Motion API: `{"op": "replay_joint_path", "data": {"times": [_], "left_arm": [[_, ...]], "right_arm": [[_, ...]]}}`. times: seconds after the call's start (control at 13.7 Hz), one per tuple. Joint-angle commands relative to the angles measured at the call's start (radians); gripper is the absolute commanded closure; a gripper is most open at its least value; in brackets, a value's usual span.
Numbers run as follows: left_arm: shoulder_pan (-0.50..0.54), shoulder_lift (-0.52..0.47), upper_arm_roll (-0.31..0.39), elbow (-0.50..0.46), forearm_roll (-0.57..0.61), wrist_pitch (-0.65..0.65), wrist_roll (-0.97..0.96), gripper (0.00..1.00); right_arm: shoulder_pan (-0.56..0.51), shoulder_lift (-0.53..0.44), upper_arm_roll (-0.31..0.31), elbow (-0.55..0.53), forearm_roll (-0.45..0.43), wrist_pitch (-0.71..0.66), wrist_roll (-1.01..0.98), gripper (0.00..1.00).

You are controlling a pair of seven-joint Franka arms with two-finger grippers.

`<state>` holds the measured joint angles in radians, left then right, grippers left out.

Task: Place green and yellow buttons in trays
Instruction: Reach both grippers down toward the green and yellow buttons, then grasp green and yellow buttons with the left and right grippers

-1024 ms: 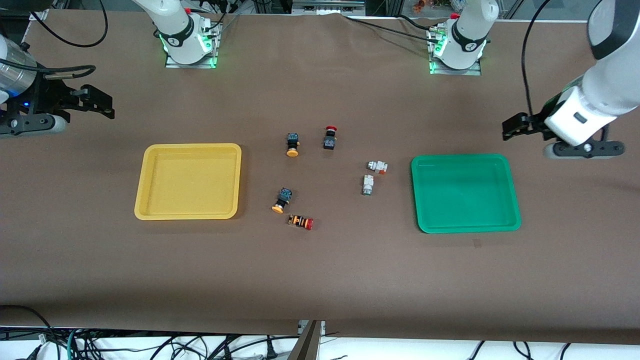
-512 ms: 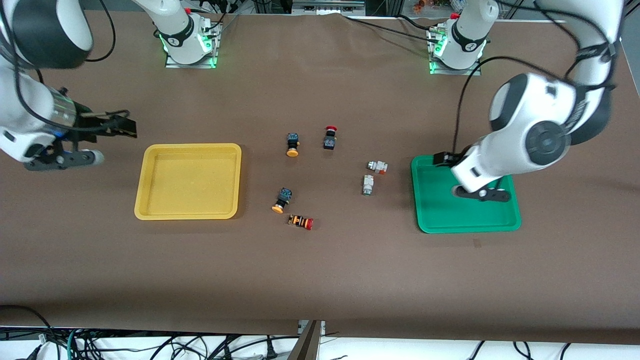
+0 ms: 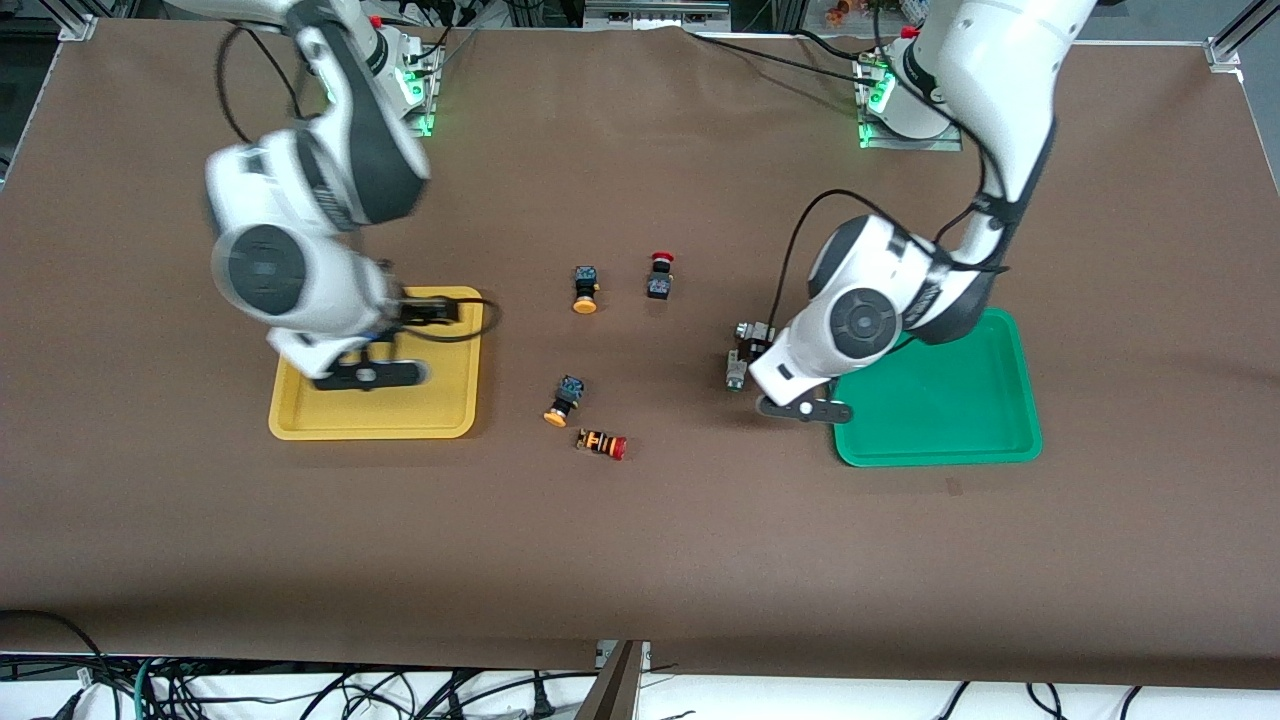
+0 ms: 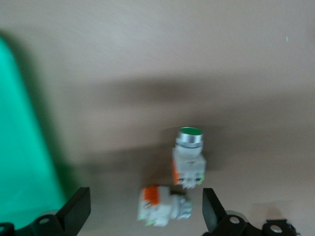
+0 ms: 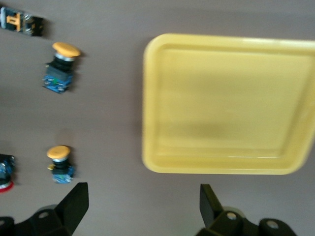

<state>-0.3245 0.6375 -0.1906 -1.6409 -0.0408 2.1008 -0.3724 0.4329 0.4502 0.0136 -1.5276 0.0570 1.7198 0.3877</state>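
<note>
Two green-capped white buttons lie beside the green tray (image 3: 940, 410): one (image 3: 737, 370) shows, the other (image 3: 750, 331) peeks out from under the left arm. In the left wrist view my left gripper (image 4: 145, 211) is open over that second button (image 4: 165, 206); the first (image 4: 189, 157) lies just past it. Two yellow-capped black buttons (image 3: 585, 288) (image 3: 562, 398) lie mid-table. My right gripper (image 5: 142, 206) is open and empty, its hand (image 3: 365, 375) over the yellow tray (image 3: 445, 405). The right wrist view shows the tray (image 5: 226, 98) and both yellow buttons (image 5: 61, 69) (image 5: 60, 162).
A black red-capped switch (image 3: 659, 275) lies beside the farther yellow button. An orange-striped red-capped switch (image 3: 602, 443) lies just nearer the camera than the other yellow button. Both trays hold nothing. Arm bases stand along the table's farthest edge.
Both arms have swung in from the table's ends. The right hand has come over the yellow tray; the left passed over the green tray to the white buttons. No button has moved.
</note>
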Motion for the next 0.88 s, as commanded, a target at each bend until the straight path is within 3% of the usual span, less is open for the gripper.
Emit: {"op": "replay_joint_path", "data": {"times": [0.0,0.15,0.22,0.29,0.37,0.44,0.51,0.8], "left_arm": [[-0.054,0.069,0.013,0.029,-0.005,0.063,-0.039,0.0],[-0.065,0.096,0.013,0.027,-0.002,0.114,-0.037,0.0],[-0.07,0.1,0.013,0.026,-0.001,0.12,-0.036,0.09],[-0.07,0.1,0.013,0.024,-0.001,0.12,-0.036,0.52],[-0.073,0.1,0.013,0.024,-0.001,0.117,-0.036,0.77],[-0.076,0.1,0.013,0.024,-0.001,0.11,-0.031,0.94],[-0.076,0.099,0.013,0.024,-0.001,0.105,-0.03,1.0],[-0.061,0.058,0.025,0.039,-0.001,0.016,-0.028,1.0]], "right_arm": [[0.073,0.019,-0.011,-0.069,0.084,0.1,0.065,0.0],[0.128,0.022,-0.011,-0.162,0.148,0.229,0.079,0.0],[0.174,0.037,-0.011,-0.199,0.15,0.288,0.085,0.0],[0.203,0.057,-0.011,-0.222,0.15,0.341,0.124,0.0],[0.233,0.077,-0.011,-0.238,0.149,0.386,0.154,0.0],[0.262,0.094,-0.011,-0.246,0.149,0.415,0.16,0.0],[0.277,0.108,-0.011,-0.256,0.149,0.443,0.163,0.0],[0.305,0.111,-0.011,-0.388,0.149,0.596,0.163,0.0]]}}
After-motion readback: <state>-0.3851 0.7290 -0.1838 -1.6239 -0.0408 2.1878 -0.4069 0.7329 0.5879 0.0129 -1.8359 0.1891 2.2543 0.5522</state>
